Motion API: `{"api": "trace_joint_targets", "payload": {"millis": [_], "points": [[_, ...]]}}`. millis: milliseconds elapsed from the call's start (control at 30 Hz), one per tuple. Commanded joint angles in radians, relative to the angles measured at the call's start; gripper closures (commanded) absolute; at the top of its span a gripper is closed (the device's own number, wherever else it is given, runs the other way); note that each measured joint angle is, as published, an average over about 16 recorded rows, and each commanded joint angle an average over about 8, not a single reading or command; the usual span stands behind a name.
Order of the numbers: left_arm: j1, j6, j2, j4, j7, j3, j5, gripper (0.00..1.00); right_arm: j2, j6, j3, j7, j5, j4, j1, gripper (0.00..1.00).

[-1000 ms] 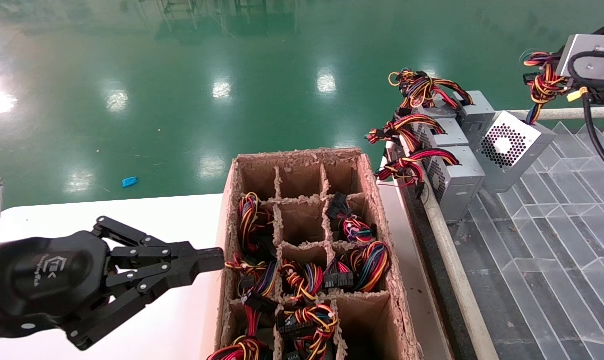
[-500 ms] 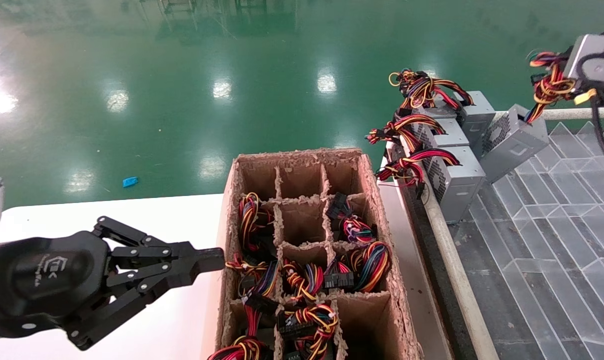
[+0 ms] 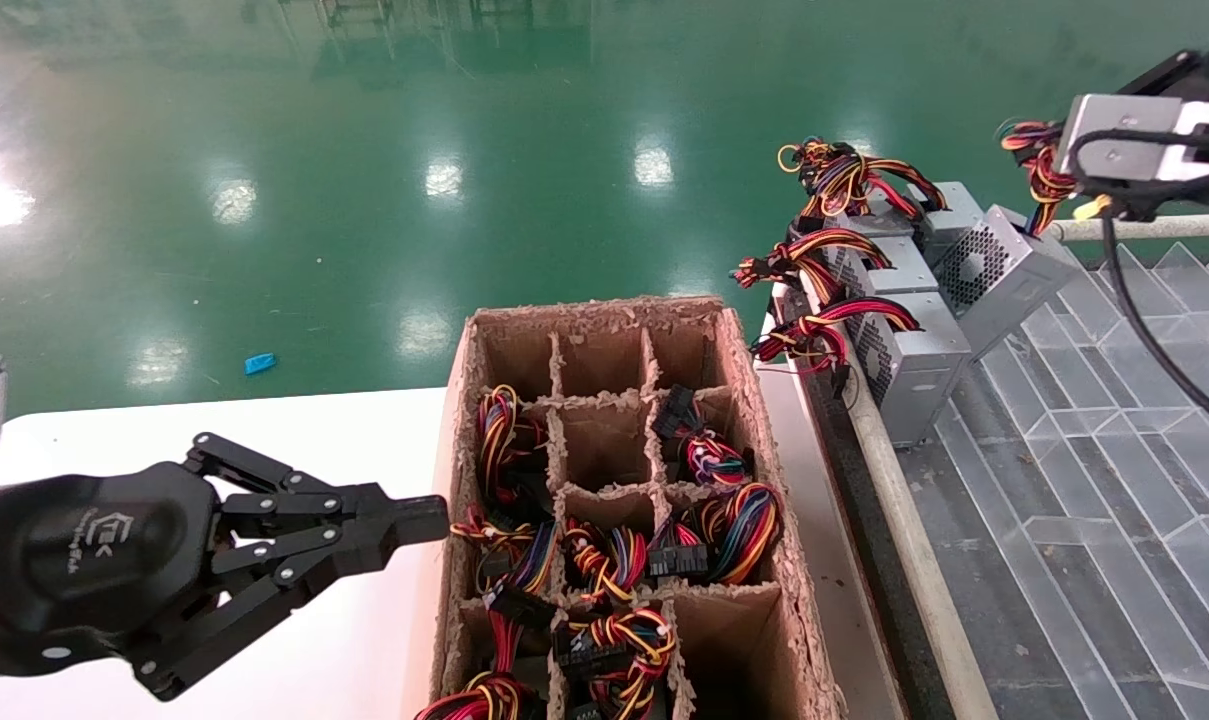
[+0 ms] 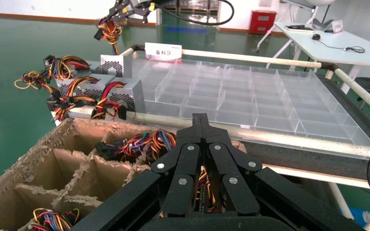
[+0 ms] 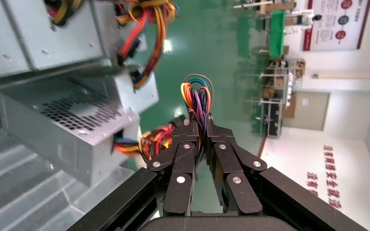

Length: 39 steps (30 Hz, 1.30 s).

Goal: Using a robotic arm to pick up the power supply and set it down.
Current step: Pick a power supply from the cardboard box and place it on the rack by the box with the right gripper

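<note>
The power supply, a grey metal box with a perforated side, hangs tilted just over the clear tray, close beside the row of similar boxes. My right gripper is shut on its coloured wire bundle, which runs up between the fingers. The box shows close by in the right wrist view and far off in the left wrist view. The right arm's silver housing is at the top right. My left gripper is shut on nothing and stays by the cardboard box's left wall.
Three similar power supplies stand in a row at the tray's far-left corner. A divided cardboard box holds loose wire bundles. A metal rail edges the clear compartment tray.
The right arm moved left and the hanging power supply swung with it, closer to the row of boxes, turning its perforated face. The left arm has not moved.
</note>
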Motion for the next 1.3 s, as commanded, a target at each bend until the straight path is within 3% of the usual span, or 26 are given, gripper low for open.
{"api": "trace_joint_targets", "payload": {"millis": [33, 500, 1033, 1300], "points": [[0.000, 0.000, 0.000, 0.000, 0.000, 0.000, 0.000, 1.00, -0.001, 0.003, 0.001, 0.005, -0.010, -0.006, 0.005, 1.00], [0.000, 0.000, 0.000, 0.000, 0.000, 0.000, 0.000, 1.00, -0.002, 0.015, 0.001, -0.007, 0.015, 0.014, -0.014, 1.00], [0.000, 0.000, 0.000, 0.000, 0.000, 0.000, 0.000, 1.00, -0.121, 0.133, 0.005, -0.060, 0.076, -0.129, -0.048, 1.00], [0.000, 0.000, 0.000, 0.000, 0.000, 0.000, 0.000, 1.00, -0.151, 0.147, 0.007, -0.088, 0.105, -0.192, -0.046, 1.00]]}}
